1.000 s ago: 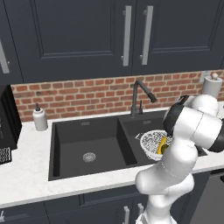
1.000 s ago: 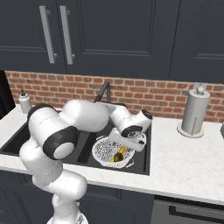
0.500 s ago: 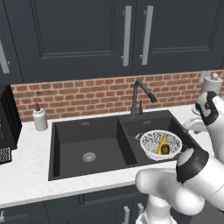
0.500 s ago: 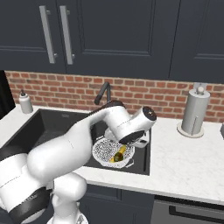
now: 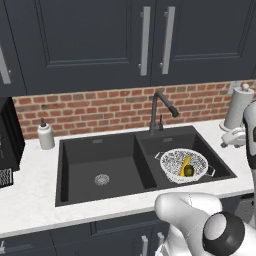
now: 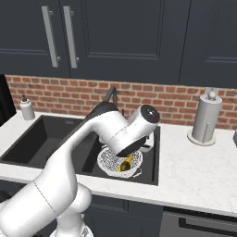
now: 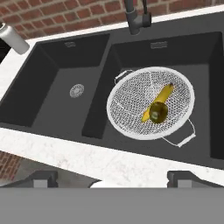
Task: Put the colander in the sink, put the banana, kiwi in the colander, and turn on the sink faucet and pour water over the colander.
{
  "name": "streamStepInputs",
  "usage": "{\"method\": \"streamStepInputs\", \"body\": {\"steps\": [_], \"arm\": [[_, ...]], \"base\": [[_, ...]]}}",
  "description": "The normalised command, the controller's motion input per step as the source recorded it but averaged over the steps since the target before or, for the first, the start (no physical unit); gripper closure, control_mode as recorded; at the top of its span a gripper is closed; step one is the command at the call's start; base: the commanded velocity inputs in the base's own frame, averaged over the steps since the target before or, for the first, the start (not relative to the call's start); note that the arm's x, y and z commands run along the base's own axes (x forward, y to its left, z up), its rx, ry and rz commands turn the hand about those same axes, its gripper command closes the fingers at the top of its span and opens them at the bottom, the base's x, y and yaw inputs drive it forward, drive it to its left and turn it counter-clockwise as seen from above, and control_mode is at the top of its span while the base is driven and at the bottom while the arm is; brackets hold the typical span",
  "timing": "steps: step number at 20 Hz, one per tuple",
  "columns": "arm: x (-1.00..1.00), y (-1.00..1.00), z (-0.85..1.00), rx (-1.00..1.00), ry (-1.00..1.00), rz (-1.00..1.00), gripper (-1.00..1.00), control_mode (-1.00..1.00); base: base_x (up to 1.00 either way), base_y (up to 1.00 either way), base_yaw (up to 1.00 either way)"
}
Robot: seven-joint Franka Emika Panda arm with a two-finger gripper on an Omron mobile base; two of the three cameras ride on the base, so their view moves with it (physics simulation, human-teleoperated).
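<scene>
The white speckled colander [image 7: 131, 100] sits in the smaller right basin of the black sink [image 7: 52, 87]. Inside it lies the yellow banana [image 7: 164, 95], with the dark olive kiwi [image 7: 158, 112] resting against the banana's middle. The black sink faucet [image 7: 138, 17] stands behind the divider, and no water shows at its spout. My gripper [image 7: 116, 178] hovers high above the counter's front edge, looking down on the sink. It is open, fingertips [image 7: 41, 178] wide apart with nothing between them. From the left base camera, the colander [image 5: 175, 161], banana [image 5: 186, 162] and faucet [image 5: 157, 112] are unobstructed.
A white soap dispenser [image 5: 46, 136] stands on the counter left of the sink. A paper towel roll [image 6: 206, 118] stands at the back right. A black appliance [image 5: 7, 135] sits at the far left. Dark cabinets hang above the brick wall. My arm [image 6: 115, 134] is in front of the sink.
The arm has swung up and back from the colander, where the hand hung low a second ago. Banana and kiwi stay in the colander. The base has not moved.
</scene>
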Motion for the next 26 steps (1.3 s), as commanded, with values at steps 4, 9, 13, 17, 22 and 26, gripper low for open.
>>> {"method": "streamStepInputs", "body": {"steps": [4,9,13,17,22,26], "arm": [[-0.56,0.47,0.57,-0.1,0.0,0.0,-1.0,-1.0],[-0.37,0.78,0.18,-0.11,0.03,0.0,-1.0,-1.0],[-0.05,1.0,0.0,-0.14,0.09,0.0,-1.0,-1.0],[0.02,0.91,-0.09,-0.15,0.12,0.0,-1.0,-1.0],[0.0,0.2,-0.18,-0.14,0.01,0.0,-1.0,-1.0],[0.0,0.0,0.0,0.0,0.0,0.0,-1.0,1.0]], "base": [[0.0,0.0,0.0],[0.0,0.0,0.0],[0.0,0.0,0.0],[0.0,0.0,0.0],[0.0,0.0,0.0],[0.0,-0.08,0.0]]}}
